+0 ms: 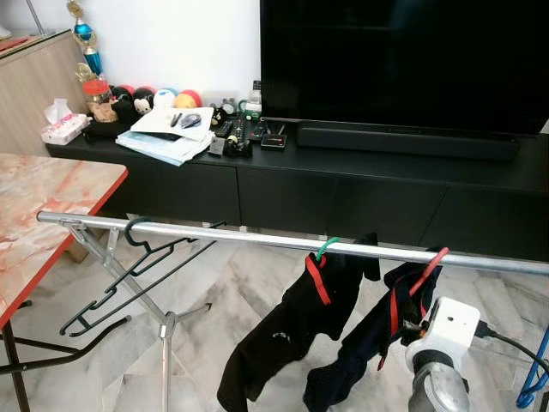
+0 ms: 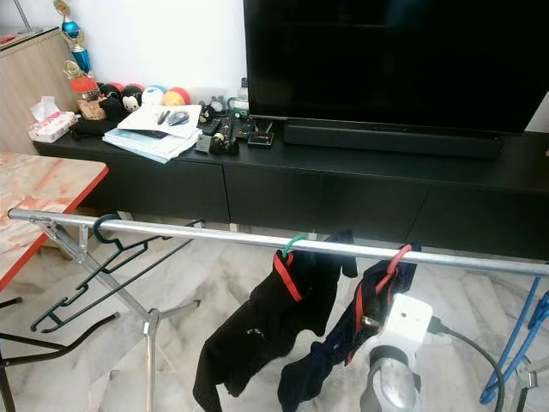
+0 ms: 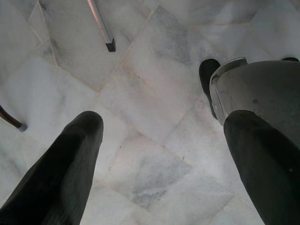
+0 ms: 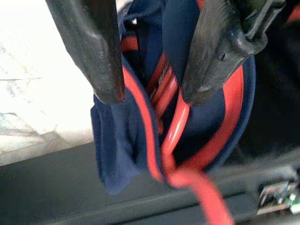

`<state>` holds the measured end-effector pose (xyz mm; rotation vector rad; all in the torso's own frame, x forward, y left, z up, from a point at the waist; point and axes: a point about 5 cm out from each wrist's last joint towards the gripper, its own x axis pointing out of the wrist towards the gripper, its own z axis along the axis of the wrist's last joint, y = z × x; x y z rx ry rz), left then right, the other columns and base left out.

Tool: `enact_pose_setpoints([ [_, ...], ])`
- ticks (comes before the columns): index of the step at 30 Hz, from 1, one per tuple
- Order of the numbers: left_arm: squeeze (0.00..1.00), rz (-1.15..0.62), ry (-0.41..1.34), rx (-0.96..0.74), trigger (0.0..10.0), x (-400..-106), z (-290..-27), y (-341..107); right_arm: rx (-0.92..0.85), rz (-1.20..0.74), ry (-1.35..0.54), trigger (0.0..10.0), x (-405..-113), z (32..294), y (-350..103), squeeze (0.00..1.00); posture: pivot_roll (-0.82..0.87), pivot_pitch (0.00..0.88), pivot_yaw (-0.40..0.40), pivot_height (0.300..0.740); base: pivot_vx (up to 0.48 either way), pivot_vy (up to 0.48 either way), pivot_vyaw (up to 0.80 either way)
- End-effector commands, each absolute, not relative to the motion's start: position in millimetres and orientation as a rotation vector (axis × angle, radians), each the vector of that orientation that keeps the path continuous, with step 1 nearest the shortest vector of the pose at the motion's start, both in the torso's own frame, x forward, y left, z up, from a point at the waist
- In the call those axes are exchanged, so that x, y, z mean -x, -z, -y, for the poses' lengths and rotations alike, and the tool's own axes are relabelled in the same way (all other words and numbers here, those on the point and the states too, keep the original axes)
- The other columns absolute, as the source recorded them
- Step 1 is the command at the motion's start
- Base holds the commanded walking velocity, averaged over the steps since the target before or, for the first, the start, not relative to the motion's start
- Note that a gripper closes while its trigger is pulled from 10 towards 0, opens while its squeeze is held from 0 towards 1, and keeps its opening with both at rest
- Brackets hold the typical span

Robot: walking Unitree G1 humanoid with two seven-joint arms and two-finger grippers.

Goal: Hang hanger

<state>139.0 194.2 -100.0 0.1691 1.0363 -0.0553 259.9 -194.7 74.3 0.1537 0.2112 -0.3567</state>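
**Right gripper at the red hanger on the rail**

The right gripper [image 4: 152,101] sits just under the rail [image 1: 257,236], its fingers [image 4: 89,51] parted around the neck of the red hanger [image 4: 173,136]. Whether the pads actually press the hanger cannot be told; the gap between them stays visibly wide. The hanger's hook [image 1: 429,266] lies over the rail near its right end, and a navy garment [image 1: 360,343] with red trim hangs from it, bunched against the gripper's white wrist [image 1: 446,326].

Just to the left on the same rail, a green-hooked hanger [image 1: 324,249] carries a black garment [image 1: 283,335]. Well apart, near the rail's left end, a bare black hanger [image 1: 129,275] hangs tilted.

The left gripper [image 3: 164,131] hangs idle over the marble floor [image 3: 154,84], its fingers wide apart and holding nothing.

Behind the rail stands a low black cabinet [image 1: 343,189] with a large TV [image 1: 403,60], papers [image 1: 167,133], remotes and small toys on it. A red-edged table [image 1: 43,206] is at the left.
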Motion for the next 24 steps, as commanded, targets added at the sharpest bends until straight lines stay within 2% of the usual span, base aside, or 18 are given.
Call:
enact_pose_setpoints([
  [1, 0.00, -1.073, 0.090, -0.171, 10.0, -130, -190, 104, -0.170, -0.192, 0.391, 10.0, -261, 196, -75, 0.00, 0.03, 0.055, 0.048, 0.740, 0.000, 0.000, 0.00],
  [4, 0.00, -1.072, 0.094, -0.174, 10.0, -131, -189, 104, -0.186, -0.141, 0.478, 10.0, -259, 202, -80, 0.00, 0.03, 0.055, 0.048, 0.740, 0.000, 0.000, 0.00],
  [12, 0.00, -1.070, 0.097, -0.180, 10.0, -131, -190, 104, -0.237, -0.177, 0.511, 10.0, -258, 201, -70, 0.00, 0.04, 0.053, 0.052, 0.740, 0.000, 0.000, 0.00],
  [17, 0.00, -1.069, 0.098, -0.182, 10.0, -131, -190, 104, -0.245, -0.235, 0.490, 10.0, -262, 198, -58, 0.00, 0.04, 0.052, 0.053, 0.740, 0.000, 0.000, 0.00],
  [24, 0.00, -1.064, 0.098, -0.184, 10.0, -131, -190, 103, -0.319, -0.148, 0.429, 10.0, -274, 192, -68, 0.00, 0.04, 0.047, 0.055, 0.740, 0.000, 0.000, 0.00],
])
